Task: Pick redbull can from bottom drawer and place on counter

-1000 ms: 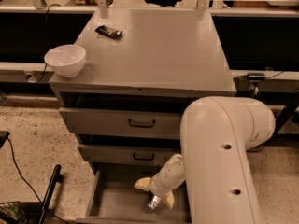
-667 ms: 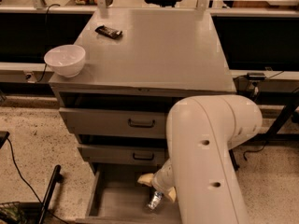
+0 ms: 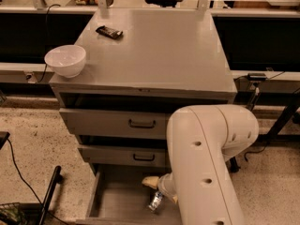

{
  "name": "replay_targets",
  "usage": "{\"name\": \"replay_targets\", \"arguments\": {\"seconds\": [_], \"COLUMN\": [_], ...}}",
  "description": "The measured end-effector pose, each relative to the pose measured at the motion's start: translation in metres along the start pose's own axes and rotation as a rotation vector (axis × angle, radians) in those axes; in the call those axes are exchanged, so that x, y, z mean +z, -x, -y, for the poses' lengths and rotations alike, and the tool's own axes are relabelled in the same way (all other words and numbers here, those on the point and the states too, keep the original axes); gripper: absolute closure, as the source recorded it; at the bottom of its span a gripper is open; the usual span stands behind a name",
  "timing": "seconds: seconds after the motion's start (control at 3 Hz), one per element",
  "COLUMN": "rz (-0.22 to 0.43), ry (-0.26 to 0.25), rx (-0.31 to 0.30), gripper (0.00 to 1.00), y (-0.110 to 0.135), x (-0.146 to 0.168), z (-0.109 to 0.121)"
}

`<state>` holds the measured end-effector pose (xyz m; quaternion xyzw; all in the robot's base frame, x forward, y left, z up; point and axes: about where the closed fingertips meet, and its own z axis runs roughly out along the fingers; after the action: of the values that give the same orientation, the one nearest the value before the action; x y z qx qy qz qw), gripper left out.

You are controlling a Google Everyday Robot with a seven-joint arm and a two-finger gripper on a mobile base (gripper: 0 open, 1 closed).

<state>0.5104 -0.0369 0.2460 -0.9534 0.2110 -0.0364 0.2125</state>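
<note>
Last second: the arm's big link swings left and now covers more of the open bottom drawer (image 3: 117, 198). The gripper (image 3: 158, 193) sits low inside the drawer, right at the redbull can (image 3: 155, 202). The can is tilted, on the right side of the drawer, and in the same spot as before, so no lift yet. The gripper is open, not clamped on it, so there is no grasp yet. The counter (image 3: 164, 55) holds a white bowl (image 3: 65, 60) and a snack bar (image 3: 109, 32) on its left.

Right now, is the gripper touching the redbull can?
Cannot tell. Camera view: the gripper is in the bottom drawer right at the redbull can, but the arm hides where they meet.
</note>
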Motion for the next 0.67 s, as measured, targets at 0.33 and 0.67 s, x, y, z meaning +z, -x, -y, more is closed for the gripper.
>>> {"name": "replay_targets", "arguments": {"seconds": [0.33,0.67], "rz": [0.006,0.004], "ry": [-0.067,-0.143], "rx": [-0.013,-0.022], "gripper": [0.0,0.0], "y": [0.0083,0.015], "x": [0.0105,0.017], "z": [-0.0062,-0.0083]}}
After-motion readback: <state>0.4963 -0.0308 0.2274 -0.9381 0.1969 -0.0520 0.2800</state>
